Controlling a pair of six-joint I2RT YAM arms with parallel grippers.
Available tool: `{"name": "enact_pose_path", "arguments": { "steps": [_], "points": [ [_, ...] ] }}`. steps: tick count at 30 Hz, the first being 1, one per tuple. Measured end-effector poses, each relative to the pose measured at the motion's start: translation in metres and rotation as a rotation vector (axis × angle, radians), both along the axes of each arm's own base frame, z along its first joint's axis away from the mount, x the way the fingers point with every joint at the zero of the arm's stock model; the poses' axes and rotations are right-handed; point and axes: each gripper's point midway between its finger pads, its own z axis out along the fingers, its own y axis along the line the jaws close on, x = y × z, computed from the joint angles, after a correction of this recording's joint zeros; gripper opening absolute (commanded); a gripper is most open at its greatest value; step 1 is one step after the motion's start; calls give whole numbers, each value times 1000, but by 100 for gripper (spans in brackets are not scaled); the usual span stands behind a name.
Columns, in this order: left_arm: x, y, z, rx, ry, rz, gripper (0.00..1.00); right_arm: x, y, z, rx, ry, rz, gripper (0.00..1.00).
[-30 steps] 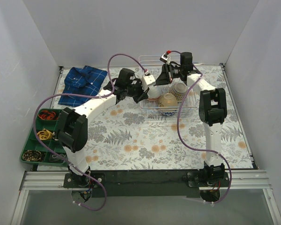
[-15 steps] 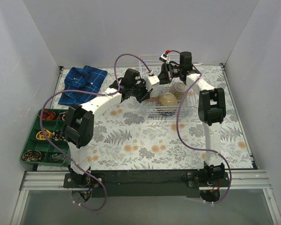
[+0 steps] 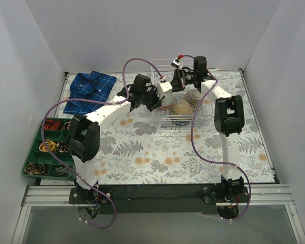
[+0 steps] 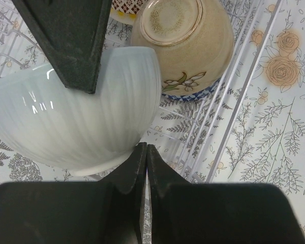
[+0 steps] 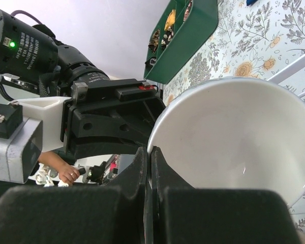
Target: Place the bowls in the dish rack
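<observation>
The white wire dish rack (image 3: 209, 108) stands at the back, right of middle. In it a beige flowered bowl (image 3: 182, 108) lies tilted with its base up (image 4: 185, 40), over a blue-rimmed bowl, and a white bowl (image 3: 195, 94) sits behind. My right gripper (image 5: 151, 152) is shut on the rim of a pale blue-white bowl (image 5: 234, 137) and holds it over the rack's left end (image 4: 76, 117). My left gripper (image 4: 145, 148) is shut and empty, its tips against that bowl's lower side. One right finger (image 4: 66, 40) shows in front of the bowl.
A green compartment tray (image 3: 43, 147) with small items sits at the left edge. A blue plaid cloth (image 3: 89, 91) lies at the back left. The rack's wires (image 4: 229, 117) run to the right of my left fingers. White walls close in three sides.
My left arm has shifted slightly right, its gripper still at the rack's left end and the held bowl. My right gripper shifted slightly left with the bowl.
</observation>
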Motion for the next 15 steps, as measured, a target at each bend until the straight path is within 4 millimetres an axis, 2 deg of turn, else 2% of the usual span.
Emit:
{"name": "enact_pose_path", "arguments": {
  "steps": [5,15],
  "points": [
    [-1,3,7,-1,-11,7,0,-3,3,-1,-3,6,2,1],
    [-2,6,7,6,-12,19,0,-5,5,0,-18,8,-31,1]
  ]
}}
